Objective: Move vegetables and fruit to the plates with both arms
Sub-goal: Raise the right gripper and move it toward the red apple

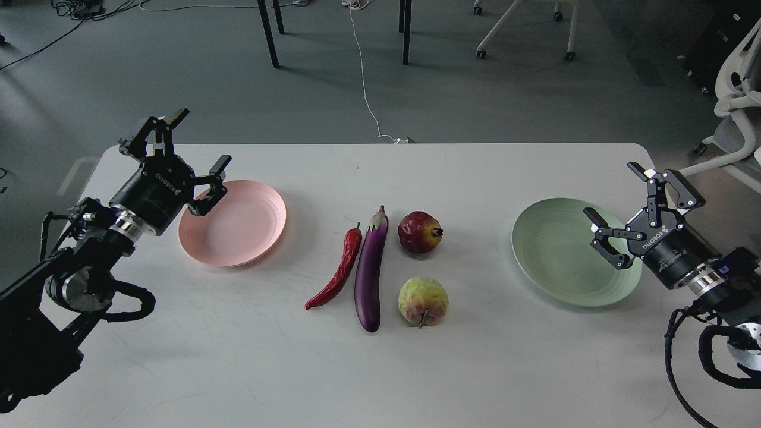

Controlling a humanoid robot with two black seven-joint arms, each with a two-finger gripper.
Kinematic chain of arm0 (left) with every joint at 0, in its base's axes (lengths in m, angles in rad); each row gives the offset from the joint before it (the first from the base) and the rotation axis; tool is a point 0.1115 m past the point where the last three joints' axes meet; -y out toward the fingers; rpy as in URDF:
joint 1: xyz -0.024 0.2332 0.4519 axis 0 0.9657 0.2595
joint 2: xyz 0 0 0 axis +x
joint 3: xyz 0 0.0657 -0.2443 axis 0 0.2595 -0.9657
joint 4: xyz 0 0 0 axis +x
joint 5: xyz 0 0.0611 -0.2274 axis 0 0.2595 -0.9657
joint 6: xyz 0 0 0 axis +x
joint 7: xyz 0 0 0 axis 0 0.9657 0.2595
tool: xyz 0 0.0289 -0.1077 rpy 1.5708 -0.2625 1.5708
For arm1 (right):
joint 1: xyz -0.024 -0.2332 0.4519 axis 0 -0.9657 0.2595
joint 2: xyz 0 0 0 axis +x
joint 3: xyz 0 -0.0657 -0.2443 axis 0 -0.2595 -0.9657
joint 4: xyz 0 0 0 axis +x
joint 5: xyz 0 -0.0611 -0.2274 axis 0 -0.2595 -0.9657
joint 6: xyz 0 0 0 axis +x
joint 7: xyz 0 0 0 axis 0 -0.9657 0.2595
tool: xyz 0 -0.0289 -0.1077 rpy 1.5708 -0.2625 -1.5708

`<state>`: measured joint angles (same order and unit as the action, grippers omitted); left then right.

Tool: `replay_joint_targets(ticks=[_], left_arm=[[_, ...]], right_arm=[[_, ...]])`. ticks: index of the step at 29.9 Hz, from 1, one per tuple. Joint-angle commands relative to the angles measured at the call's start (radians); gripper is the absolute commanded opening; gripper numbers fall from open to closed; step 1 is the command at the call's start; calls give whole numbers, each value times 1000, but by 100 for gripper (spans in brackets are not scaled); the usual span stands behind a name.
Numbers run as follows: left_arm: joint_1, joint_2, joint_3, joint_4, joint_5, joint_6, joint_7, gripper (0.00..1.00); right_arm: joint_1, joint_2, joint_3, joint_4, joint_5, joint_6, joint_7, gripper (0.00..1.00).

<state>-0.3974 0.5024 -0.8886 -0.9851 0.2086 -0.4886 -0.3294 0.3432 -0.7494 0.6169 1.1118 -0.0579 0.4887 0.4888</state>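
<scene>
A red chili pepper (337, 270) and a purple eggplant (370, 270) lie side by side at the table's middle. Just right of them sit a dark red pomegranate (420, 232) and, nearer me, a bumpy yellow-green fruit (422, 301). A pink plate (238, 229) lies bare to the left, a mint green plate (559, 255) bare to the right. My left gripper (199, 138) hovers open over the pink plate's left rim, holding nothing. Open too, my right gripper (613, 191) hangs over the green plate's right edge with nothing between its fingers.
The white table (380, 368) ends at a far edge just behind the plates. Beyond it are a grey floor, black table legs (267, 32), a white cable (362, 71) and office chairs (734, 101) at the right.
</scene>
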Motion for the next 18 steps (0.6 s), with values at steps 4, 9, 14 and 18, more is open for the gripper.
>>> replay_joint_targets(ticks=[4, 9, 14, 18], left_arm=[[74, -27, -63, -1, 43, 0, 1, 100], [48, -7, -59, 6, 48, 0, 7, 100], [22, 27, -46, 3, 48, 0, 4, 100], [22, 31, -47, 2, 52, 0, -19, 100]], right_arm=[[13, -10, -6, 0, -16, 0, 0, 99], [212, -85, -60, 14, -262, 0, 0, 99], [616, -97, -358, 20, -535, 0, 0, 99], [958, -10, -668, 22, -759, 0, 0, 99]])
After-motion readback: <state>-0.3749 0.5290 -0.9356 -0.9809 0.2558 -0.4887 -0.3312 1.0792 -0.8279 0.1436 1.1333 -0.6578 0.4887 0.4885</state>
